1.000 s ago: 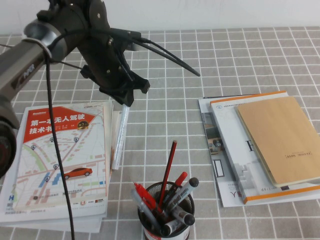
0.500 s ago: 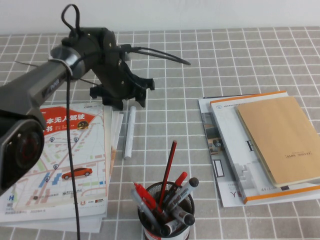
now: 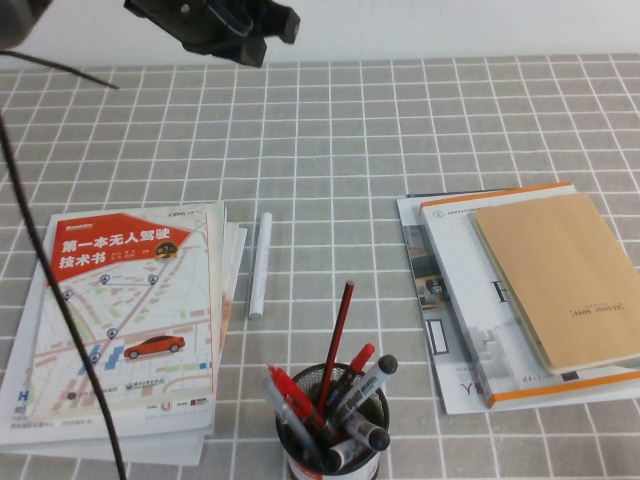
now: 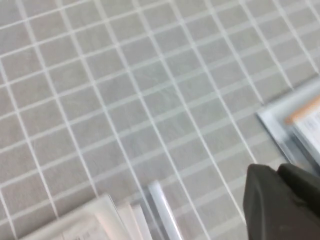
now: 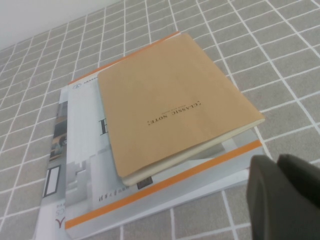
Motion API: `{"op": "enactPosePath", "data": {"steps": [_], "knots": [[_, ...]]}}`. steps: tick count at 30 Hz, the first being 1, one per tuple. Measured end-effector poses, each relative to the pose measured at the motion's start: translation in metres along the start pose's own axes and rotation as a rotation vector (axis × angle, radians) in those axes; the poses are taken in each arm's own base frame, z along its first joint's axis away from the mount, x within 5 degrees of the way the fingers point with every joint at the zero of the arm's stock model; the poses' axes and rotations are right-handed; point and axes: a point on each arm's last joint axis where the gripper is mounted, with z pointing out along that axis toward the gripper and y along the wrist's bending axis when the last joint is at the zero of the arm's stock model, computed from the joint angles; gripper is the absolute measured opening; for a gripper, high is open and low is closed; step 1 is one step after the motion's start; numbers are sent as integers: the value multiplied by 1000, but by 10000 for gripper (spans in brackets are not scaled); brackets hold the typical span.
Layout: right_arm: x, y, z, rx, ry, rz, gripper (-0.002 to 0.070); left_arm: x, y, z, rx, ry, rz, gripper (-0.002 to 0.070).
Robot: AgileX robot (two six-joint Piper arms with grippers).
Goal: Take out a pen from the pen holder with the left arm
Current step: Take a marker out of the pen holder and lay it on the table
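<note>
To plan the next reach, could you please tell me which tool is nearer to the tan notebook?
Right. The right tool hovers just beside the tan notebook; the left tool hangs high at the back, left of the middle, well away.

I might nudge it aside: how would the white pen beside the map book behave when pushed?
The white pen looks round and smooth, lying flat, so a sideways push would probably roll it; the map book beside it might stop it. Slim, so likely light. Left gripper hangs high at the back; right gripper by the tan notebook.
</note>
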Motion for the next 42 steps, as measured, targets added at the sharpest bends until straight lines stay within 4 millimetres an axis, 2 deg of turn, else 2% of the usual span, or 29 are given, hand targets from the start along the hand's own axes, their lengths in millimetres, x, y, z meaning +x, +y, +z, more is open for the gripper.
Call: {"op": "enactPosePath", "data": {"steps": [5, 9, 12, 15, 19, 26, 30, 35, 39, 42], "knots": [[0, 0, 0, 0, 0, 0, -13, 23, -27, -26, -37, 15, 95, 3], [0, 0, 0, 0, 0, 0, -13, 50, -41, -59, -48, -81, 97, 3], [0, 0, 0, 0, 0, 0, -13, 76, -44, -90, -46, -190, 52, 1], [0, 0, 0, 0, 0, 0, -13, 99, -43, -106, -61, -264, 41, 0], [0, 0, 0, 0, 0, 0, -13, 120, -38, -120, -111, -301, 71, 0], [0, 0, 0, 0, 0, 0, -13, 159, -33, -131, -171, -228, 107, 0], [0, 0, 0, 0, 0, 0, -13, 190, -32, -134, -182, -306, 114, 0], [0, 0, 0, 0, 0, 0, -13, 244, -33, -119, -165, -564, 149, 0], [0, 0, 0, 0, 0, 0, -13, 298, -27, -105, -178, -751, 61, 0], [0, 0, 0, 0, 0, 0, -13, 337, -22, -98, -217, -821, -21, 0]]}}
